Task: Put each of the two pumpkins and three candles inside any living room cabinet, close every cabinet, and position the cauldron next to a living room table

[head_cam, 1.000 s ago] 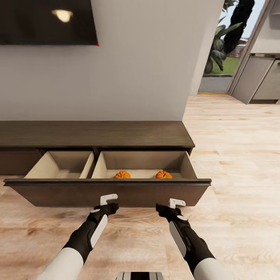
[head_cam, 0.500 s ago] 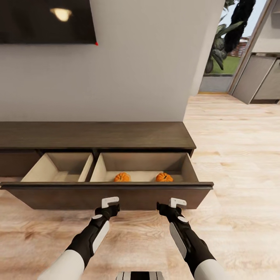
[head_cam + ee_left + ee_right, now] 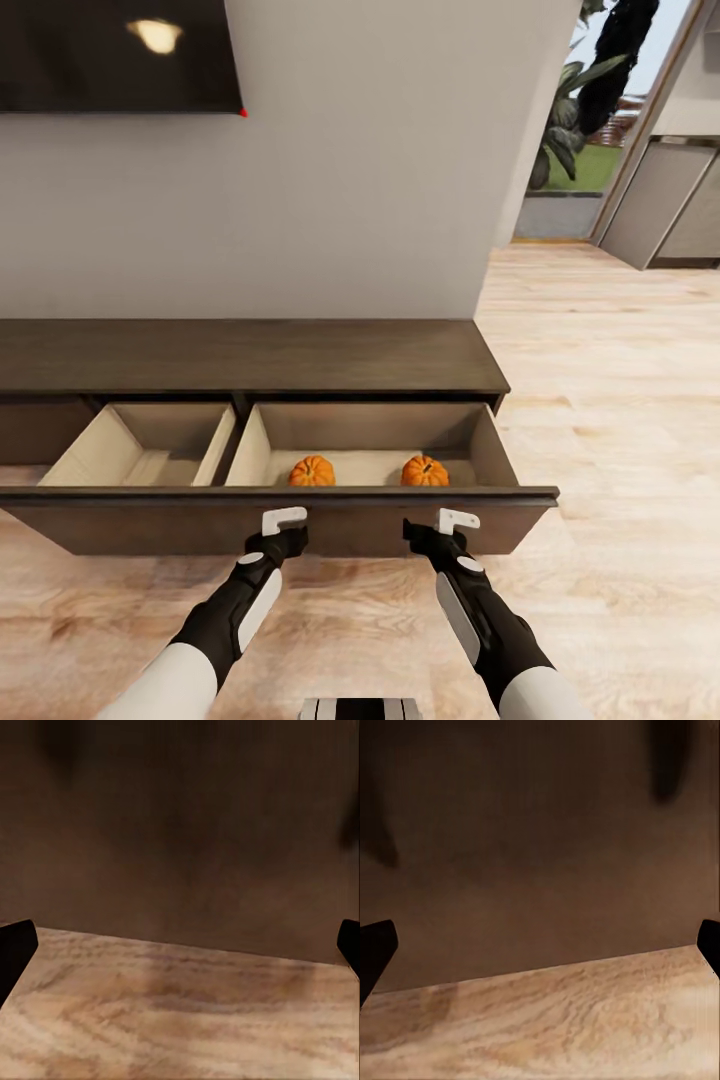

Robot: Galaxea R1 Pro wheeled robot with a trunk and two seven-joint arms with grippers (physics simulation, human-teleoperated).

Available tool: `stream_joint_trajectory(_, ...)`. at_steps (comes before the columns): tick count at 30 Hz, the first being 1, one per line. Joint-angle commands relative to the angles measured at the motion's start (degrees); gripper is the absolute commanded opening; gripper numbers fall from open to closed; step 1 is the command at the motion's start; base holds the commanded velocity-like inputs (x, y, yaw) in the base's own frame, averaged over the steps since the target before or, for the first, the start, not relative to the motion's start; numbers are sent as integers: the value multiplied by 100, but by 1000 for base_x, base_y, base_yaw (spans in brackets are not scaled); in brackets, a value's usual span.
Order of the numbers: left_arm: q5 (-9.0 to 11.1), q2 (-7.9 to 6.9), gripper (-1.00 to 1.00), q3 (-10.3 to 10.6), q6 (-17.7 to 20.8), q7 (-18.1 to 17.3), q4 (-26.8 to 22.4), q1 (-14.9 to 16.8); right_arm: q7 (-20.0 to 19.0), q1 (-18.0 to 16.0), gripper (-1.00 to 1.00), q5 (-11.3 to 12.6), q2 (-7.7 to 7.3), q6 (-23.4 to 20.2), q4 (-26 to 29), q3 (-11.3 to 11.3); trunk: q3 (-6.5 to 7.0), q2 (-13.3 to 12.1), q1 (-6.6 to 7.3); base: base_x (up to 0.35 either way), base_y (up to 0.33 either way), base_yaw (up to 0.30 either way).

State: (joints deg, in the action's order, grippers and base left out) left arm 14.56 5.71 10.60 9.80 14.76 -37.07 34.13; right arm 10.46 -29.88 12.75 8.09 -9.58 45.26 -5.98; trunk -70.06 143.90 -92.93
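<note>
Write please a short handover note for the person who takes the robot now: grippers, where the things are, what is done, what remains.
Left gripper and right gripper: both open, empty, just in front of the drawer front of the cabinet.
Both pumpkins lie in the drawer's right compartment; the left compartment looks empty.
Done: pumpkins stored.
Left: put in three candles, shut the drawer, place the cauldron beside a table.

Orange pumpkins (image 3: 312, 471); dark brown cabinet (image 3: 250, 355); pale drawer interior (image 3: 360, 466).
</note>
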Motion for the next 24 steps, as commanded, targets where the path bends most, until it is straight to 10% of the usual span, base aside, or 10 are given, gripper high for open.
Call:
stream_joint_trajectory(1,-15,0,100,-5,1,0,-2,6,0,0,100,0,0,0,0,0,1,0,0,286,0,0)
stream_joint_trajectory(24,-15,0,100,-9,4,0,-2,6,0,0,100,0,4,0,0,0,1,0,0,236,0,0)
